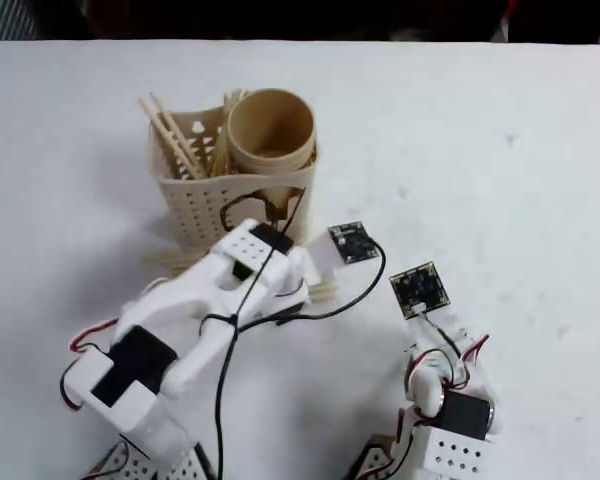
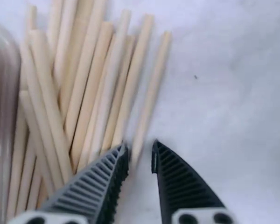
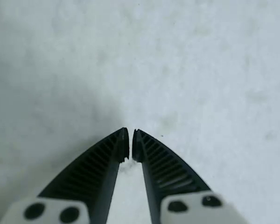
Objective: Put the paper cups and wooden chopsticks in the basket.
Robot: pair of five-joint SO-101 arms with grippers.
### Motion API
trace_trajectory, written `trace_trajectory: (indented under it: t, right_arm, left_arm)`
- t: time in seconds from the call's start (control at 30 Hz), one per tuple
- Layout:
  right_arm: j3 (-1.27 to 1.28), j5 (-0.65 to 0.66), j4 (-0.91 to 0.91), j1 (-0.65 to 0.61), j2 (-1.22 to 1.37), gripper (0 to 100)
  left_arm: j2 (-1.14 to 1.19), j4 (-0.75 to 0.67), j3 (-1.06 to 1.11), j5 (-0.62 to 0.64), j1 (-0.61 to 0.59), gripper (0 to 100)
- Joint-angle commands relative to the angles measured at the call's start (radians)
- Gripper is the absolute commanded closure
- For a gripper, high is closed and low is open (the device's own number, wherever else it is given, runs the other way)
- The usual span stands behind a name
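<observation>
On the white tabletop [image 1: 500, 150], a cream basket [image 1: 195, 205] with holes in its walls stands upright towards the far side. A tan paper cup [image 1: 270, 128] sits upright inside it at one end, mouth up. A bundle of wooden chopsticks [image 1: 175, 135] leans in the other end, their tips sticking out above the rim. More loose chopsticks [image 2: 84, 93] lie flat on the surface just beside the basket's near wall, fanned out and overlapping. The left arm [image 1: 180, 330] is stretched over them, its white body covering most of the heap in the high view. The left pincer [image 2: 140, 151] hangs low at the edge of the heap with its jaws a little apart. The end of the outermost stick lies in the gap between the tips, and they are not clamped on it. The right arm [image 1: 445, 400] is folded back near the table's near edge, well apart from the basket. The right pincer [image 3: 130, 144] points down at bare white surface with its jaws together, and only a thin slit shows between the tips. Beyond the far edge of the tabletop the room [image 1: 300, 18] is a dark strip, too dim to make anything out.
</observation>
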Motion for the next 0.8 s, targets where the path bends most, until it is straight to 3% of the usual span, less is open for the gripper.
trace_trajectory:
  t: [0.0, 0.17, 0.53, 0.77]
  right_arm:
    - [0.009, 0.008, 0.002, -0.013, -0.01, 96.6]
    - [0.009, 0.008, 0.002, -0.013, -0.01, 96.6]
    - [0.009, 0.008, 0.002, -0.013, -0.01, 96.6]
    - [0.009, 0.008, 0.002, -0.013, -0.01, 96.6]
  left_arm:
    - [0.01, 0.037, 0.008, -0.002, -0.013, 90]
    - [0.012, 0.037, 0.009, -0.008, -0.013, 98]
    - [0.013, 0.037, 0.009, -0.008, 0.008, 92]
    - [0.01, 0.037, 0.011, -0.04, 0.01, 98]
